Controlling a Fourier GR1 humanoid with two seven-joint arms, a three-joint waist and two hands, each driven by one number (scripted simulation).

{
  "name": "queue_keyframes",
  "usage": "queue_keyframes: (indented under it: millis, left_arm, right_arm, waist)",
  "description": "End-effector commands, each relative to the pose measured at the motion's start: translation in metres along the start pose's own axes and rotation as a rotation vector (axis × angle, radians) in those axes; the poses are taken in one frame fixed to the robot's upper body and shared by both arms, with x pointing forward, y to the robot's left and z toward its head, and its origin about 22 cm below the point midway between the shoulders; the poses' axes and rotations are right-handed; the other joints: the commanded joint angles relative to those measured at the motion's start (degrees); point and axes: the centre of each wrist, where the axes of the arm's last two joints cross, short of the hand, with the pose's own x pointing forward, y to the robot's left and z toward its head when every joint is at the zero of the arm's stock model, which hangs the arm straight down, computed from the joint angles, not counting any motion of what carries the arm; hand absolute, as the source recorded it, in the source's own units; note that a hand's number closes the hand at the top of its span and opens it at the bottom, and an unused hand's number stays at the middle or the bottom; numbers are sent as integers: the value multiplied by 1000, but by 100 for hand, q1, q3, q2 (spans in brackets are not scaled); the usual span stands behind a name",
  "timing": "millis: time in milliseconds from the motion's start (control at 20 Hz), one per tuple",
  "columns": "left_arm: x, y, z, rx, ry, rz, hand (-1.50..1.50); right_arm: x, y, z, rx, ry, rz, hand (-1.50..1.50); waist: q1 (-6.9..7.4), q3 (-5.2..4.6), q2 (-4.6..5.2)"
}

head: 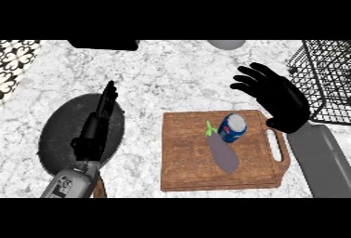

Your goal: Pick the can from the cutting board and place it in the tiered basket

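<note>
The blue can (pixel 233 128) stands on the cutting board (pixel 185 162), touching an eggplant (pixel 224 153). At its two o'clock the right hand (pixel 277 100) hovers, fingers spread, likely readying a grasp. The basket (pixel 328 79) waits beyond.

An eggplant (pixel 224 153) with a green stem lies in the middle (a little tilted). To the left, a dark round pan (pixel 60 128) rests on the marble counter (pixel 171 74). A grey round object (pixel 226 43) shows at the top edge.
</note>
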Motion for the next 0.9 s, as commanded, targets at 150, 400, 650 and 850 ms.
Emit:
queue_keyframes:
  millis: [150,400,650,850]
  left_arm:
    - [16,-5,-8,-4,1,4,0]
    - [12,-2,-9,18,18,-9,0]
    - [16,-1,-12,15,27,-7,0]
    - [14,-7,-9,19,30,1,0]
  right_arm:
    - [85,-39,30,327,37,209,-150]
    - [179,-1,11,499,188,635,-150]
    - [238,60,-2,613,237,997,-150]
    - [234,102,-20,642,293,1208,-150]
  waist:
    - [-90,-23,-63]
    - [-99,-31,-83]
    - [-193,-20,-122]
    - [-162,-32,-107]
